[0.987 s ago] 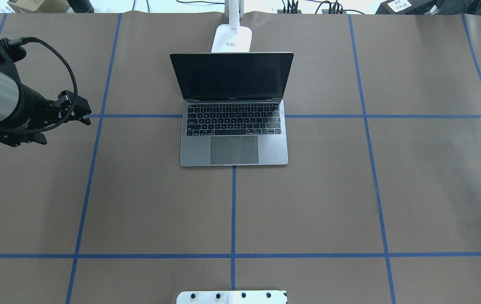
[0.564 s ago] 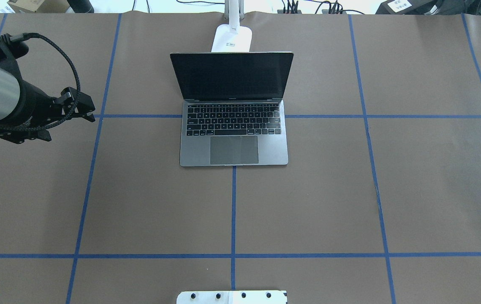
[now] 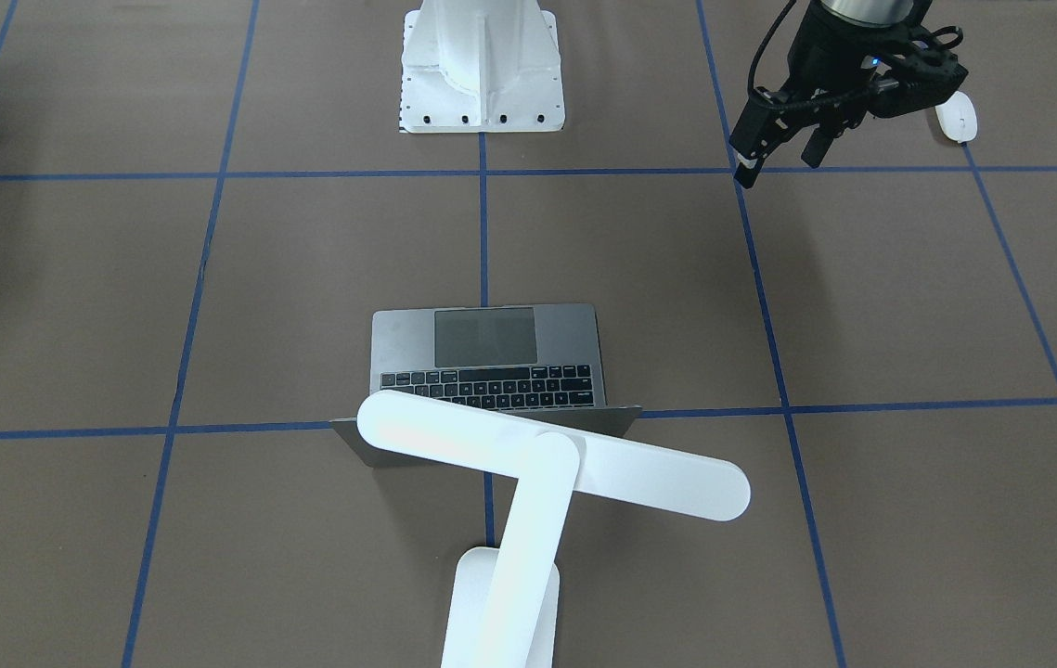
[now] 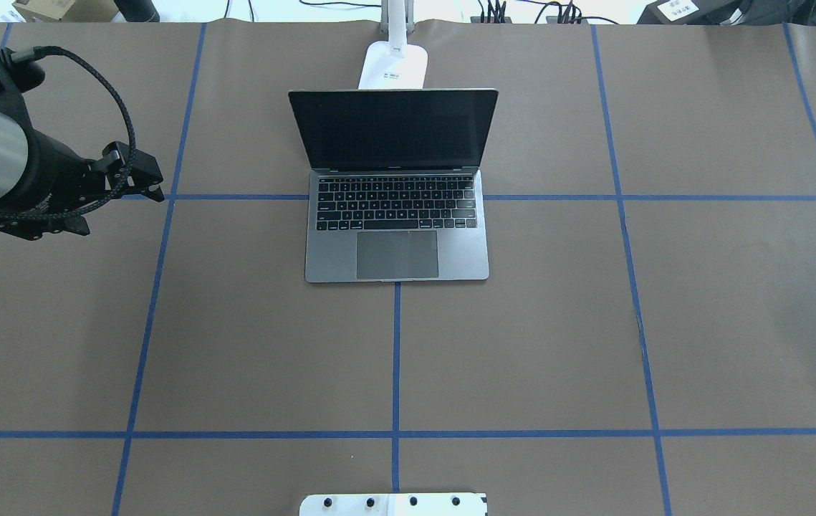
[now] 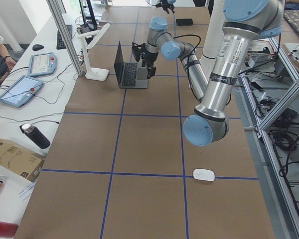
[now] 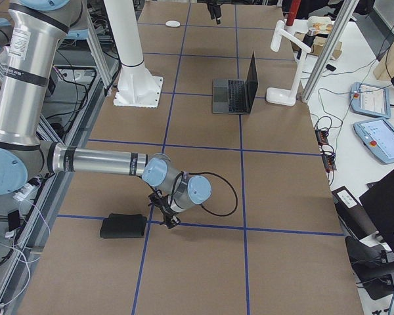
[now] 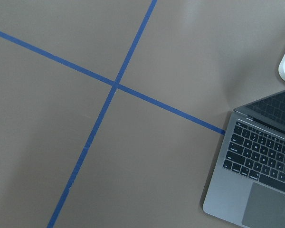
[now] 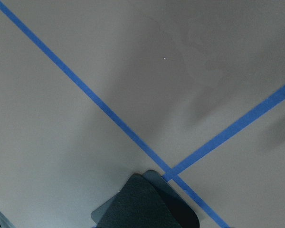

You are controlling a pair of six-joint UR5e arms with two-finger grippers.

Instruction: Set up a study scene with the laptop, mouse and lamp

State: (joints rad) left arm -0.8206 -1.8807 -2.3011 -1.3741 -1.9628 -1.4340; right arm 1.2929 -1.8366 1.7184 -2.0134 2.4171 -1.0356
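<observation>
Pictured from the front: laptop (image 3: 485, 348) open at centre, lamp (image 3: 639, 475) head above its lid; mouse (image 3: 957, 119) at upper right, beside left gripper (image 3: 780, 153), fingers spread, empty. Right gripper (image 6: 167, 219), lower left of right-side view: open, empty.

Both arms are smooth silver tubes linked by fat round joints with pale-blue caps. The left arm (image 5: 217, 74) carries printed labels along its tubes and a black band just under its topmost blue cap. Its wrist is black, and a thick braided black cable (image 4: 120, 113) runs from a plug there towards the left pincer (image 3: 779, 160), which is all black and boxy, with two slim fingers and a tiny blue light above them. The right arm (image 6: 98, 161) has the same silver and blue, with a thin black cable (image 6: 237, 195) at its wrist. The white pedestal (image 3: 482, 83) is a ribbed block on a flat plate with a row of dark screws along the plate's edge. A white column (image 6: 125, 39) stands on the pedestal.
</observation>
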